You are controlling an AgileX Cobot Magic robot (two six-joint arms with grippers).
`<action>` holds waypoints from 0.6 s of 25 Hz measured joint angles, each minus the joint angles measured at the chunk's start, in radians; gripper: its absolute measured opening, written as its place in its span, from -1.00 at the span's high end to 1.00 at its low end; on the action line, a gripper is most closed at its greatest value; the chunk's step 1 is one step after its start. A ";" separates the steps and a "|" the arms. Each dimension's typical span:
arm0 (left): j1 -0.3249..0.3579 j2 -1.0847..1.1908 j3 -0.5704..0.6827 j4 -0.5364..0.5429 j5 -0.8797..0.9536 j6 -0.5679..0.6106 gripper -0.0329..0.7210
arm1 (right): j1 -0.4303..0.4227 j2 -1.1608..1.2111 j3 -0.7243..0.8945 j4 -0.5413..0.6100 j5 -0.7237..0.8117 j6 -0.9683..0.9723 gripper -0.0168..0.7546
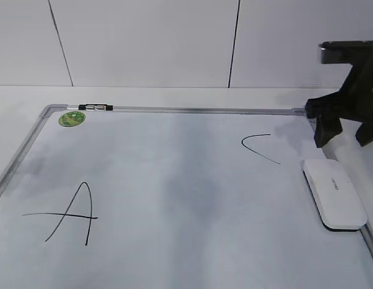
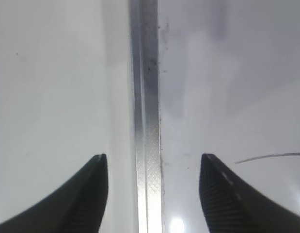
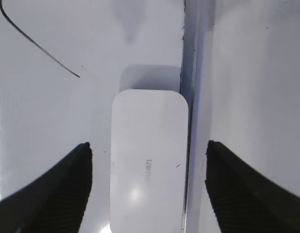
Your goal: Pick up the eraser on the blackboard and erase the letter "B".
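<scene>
- White plastic eraser (image 3: 147,170), a flat oblong block with rounded corners and a dark felt underside, lies flat on the large white blackboard (image 1: 174,180) at its right edge, long side pressed against the grey metal frame (image 3: 188,121). I judge that makes for an awkward pinch on the frame side.
- My right gripper (image 3: 147,189) hangs above the eraser with jaws wide, one fingertip over the board surface, the other out past the frame, so the block sits between them in the wrist view. Nothing is held.
- My left gripper (image 2: 152,194) hangs over the board's left frame rail (image 2: 147,121), jaws wide and empty, well apart from the eraser; it looks parked out of the way.
- Black hand-drawn strokes on the board: a crossed "A" (image 1: 68,214) near the left and an open curved "C" (image 1: 258,147) just beside the eraser. Between them I see no angular letter "B", only a faint grey smudge (image 1: 186,192) on the surface, so I judge the letter may already be gone.
- A round green sticker (image 1: 72,118) sits at the far left corner.
- If the pick is what comes next, I would lower and close across the eraser's short width, since its long axis runs along the frame.
</scene>
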 joint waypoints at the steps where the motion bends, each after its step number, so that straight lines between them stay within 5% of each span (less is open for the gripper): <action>1: 0.000 -0.011 -0.017 0.004 0.016 0.000 -0.28 | 0.000 -0.011 -0.007 0.000 0.000 -0.002 -0.52; 15: 0.000 -0.326 -0.104 0.019 0.109 -0.002 -0.29 | 0.000 -0.267 -0.066 -0.002 -0.002 -0.080 -0.52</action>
